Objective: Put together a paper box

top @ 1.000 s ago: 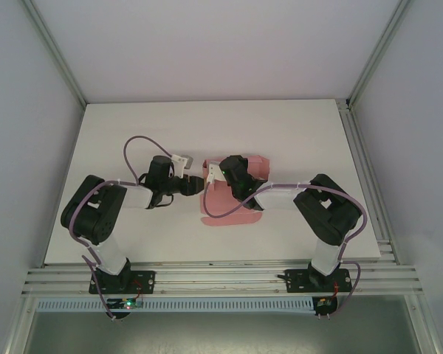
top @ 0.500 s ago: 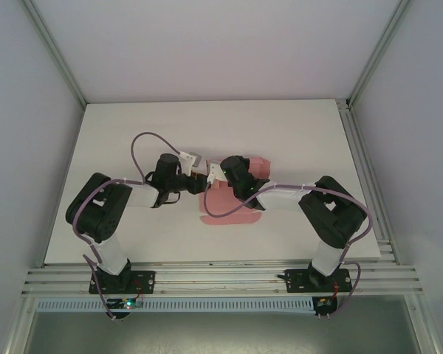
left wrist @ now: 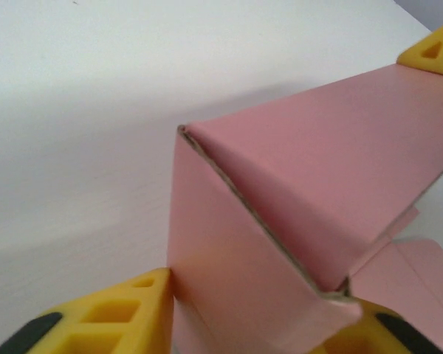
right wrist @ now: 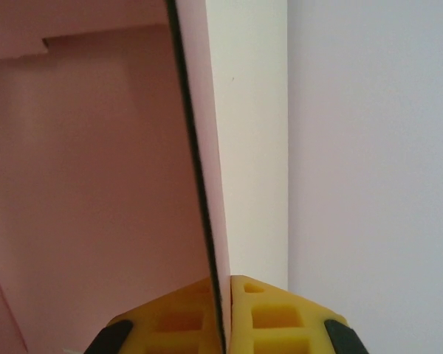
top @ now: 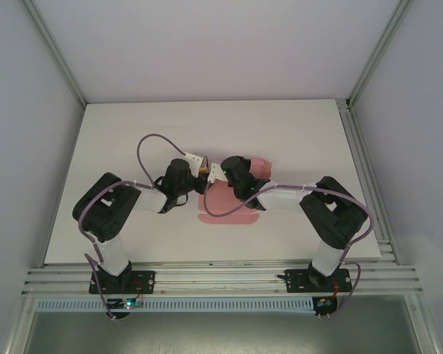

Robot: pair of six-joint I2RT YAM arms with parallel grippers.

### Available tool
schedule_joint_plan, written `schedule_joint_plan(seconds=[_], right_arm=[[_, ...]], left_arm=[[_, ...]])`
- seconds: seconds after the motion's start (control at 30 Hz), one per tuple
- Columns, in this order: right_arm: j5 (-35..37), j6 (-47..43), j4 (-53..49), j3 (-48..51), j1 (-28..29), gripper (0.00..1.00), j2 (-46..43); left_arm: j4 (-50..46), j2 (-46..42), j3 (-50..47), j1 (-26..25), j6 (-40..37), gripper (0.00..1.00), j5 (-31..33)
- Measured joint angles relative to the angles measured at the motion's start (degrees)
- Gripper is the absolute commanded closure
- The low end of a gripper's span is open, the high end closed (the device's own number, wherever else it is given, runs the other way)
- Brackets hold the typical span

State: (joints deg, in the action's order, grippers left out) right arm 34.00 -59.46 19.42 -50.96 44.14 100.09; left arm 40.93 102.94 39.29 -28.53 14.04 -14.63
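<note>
1. The paper box (top: pixel 225 214) is thin pink card, so it is likely light, springy and easily creased. It is best gripped at a panel edge or beside a crease, not mid-panel.
2. It lies mid-counter (top: pixel 118 133) between the two arms, partly folded — one wall is raised into a sharp ridge, with flaps flat beyond.
3. The right tool (right wrist: pixel 221 310) is pressed together, pinching an upright panel edge.
4. The left tool (left wrist: pixel 258 324) is spread — its fingers straddle the raised fold, touching card on both sides.
</note>
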Motion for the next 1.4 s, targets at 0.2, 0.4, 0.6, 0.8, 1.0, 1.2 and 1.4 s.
schedule_joint_plan(seconds=[0.2,0.4,0.6,0.8,1.0,1.2,1.4], right_arm=[[0.2,1.3,-0.7,0.2,0.0,1.00,-0.5],[-2.6,6.0,-2.1,1.5,0.0,0.60,-3.5],[-9.5,12.2,-4.2,3.3,-2.9,0.19,-11.5],[-23.0,20.8,-8.8,5.6,-9.9,0.04,-19.5],[-43.8,31.5,-13.3,3.6,-16.0,0.02,-22.8],[-52.6,42.0,-12.8,-2.8,-16.7,0.02,-22.4],[-50.1,53.0,-19.4,-17.0,-19.2,0.06,-9.8]], left_arm=[[1.5,0.5,0.0,-2.0,-2.3,0.87,6.5],[0.9,0.5,0.5,-3.9,-4.5,1.00,14.3],[0.5,0.5,0.5,-4.0,-5.3,1.00,16.2],[0.9,0.5,0.6,-5.1,-6.5,1.00,15.6],[0.9,1.1,0.9,-5.5,-8.0,1.00,16.9],[0.9,1.3,1.0,-5.7,-9.1,1.00,17.3],[1.4,1.5,1.0,-6.0,-9.2,1.00,17.9]])
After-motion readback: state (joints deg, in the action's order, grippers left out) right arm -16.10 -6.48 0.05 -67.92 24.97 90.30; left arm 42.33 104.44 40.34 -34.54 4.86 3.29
